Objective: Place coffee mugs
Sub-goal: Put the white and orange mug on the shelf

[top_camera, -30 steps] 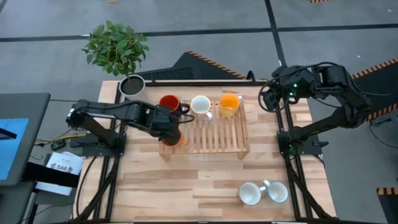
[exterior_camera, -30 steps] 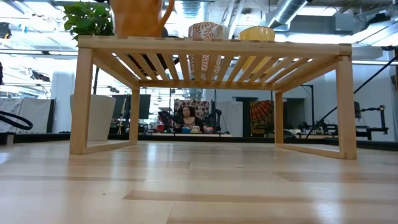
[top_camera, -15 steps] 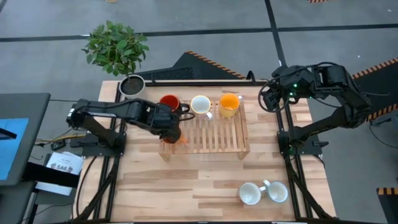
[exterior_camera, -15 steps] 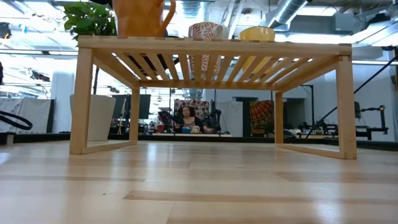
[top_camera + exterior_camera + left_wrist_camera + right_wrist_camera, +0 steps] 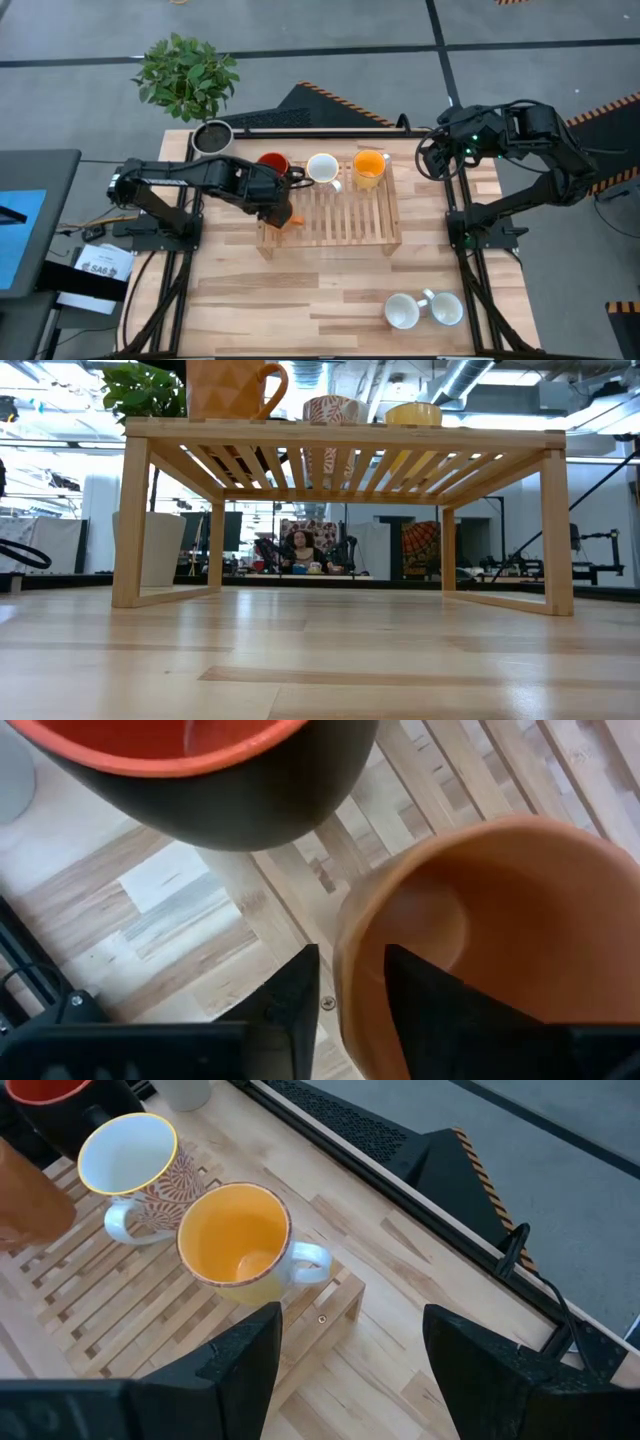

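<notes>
A darker orange mug [image 5: 288, 222] sits at the left near part of a slatted wooden rack [image 5: 350, 225], and my left gripper [image 5: 280, 212] is letting go of it. In the low view this mug [image 5: 225, 388] shows on the rack top with its handle [image 5: 277, 385] toward the right. Along the rack's far side stand a red mug [image 5: 272, 165], a white mug [image 5: 322, 168] and a yellow-orange mug [image 5: 369, 167]. Two white mugs [image 5: 402, 311] [image 5: 445, 308] lie on the table near its near edge. My right gripper [image 5: 350, 1380] waits open beyond the rack's far right corner. My left gripper [image 5: 350, 970] is letting go of the darker orange mug's wall at its rim [image 5: 345, 935], with one finger [image 5: 430, 995] inside the mug and the other [image 5: 295, 990] outside. The fingers come from above, pointing down. The mug stays upright with its base at the rack's top slats [image 5: 230, 422].
A wider pale pot with dark soil inside [image 5: 212, 137] stands at the table's far left corner, and a plant [image 5: 187, 75] grows from it. The rack's near slats to the right of the orange mug are bare. Bare tabletop [image 5: 300, 300] lies near the rack.
My left gripper has barely moved, and the darker orange mug is still at about the same place on the rack top. The mug has turned somewhat, so its handle shows more in the low view. The gripper is opening to let it go.
</notes>
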Controlling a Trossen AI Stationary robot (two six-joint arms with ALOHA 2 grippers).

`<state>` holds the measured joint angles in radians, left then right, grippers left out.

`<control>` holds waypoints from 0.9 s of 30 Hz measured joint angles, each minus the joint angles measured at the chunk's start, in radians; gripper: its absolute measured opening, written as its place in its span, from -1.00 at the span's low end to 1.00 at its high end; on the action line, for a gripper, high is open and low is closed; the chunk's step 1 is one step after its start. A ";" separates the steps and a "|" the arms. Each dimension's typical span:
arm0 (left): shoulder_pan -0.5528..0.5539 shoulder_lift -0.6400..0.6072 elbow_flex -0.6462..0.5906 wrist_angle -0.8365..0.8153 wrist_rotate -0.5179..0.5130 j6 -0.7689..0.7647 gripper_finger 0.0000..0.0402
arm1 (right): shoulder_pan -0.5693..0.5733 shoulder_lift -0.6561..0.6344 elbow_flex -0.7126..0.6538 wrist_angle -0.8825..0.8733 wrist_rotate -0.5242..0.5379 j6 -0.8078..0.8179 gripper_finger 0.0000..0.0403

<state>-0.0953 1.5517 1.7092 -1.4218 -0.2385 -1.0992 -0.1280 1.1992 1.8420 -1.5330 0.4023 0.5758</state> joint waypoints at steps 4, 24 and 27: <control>0.003 -0.011 0.000 0.000 0.022 0.023 -0.35 | 0.000 0.000 0.000 0.000 -0.002 0.000 0.34; -0.067 -0.447 -0.118 0.533 -0.324 0.588 -0.18 | 0.029 0.000 0.000 0.058 -0.092 0.003 0.34; -0.131 -0.550 -0.311 0.807 -0.325 0.711 -0.18 | 0.064 0.000 0.000 0.092 -0.114 0.002 0.34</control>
<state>-0.2259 1.0012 1.3984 -0.6152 -0.5640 -0.3885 -0.0643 1.1992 1.8420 -1.4407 0.2884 0.5777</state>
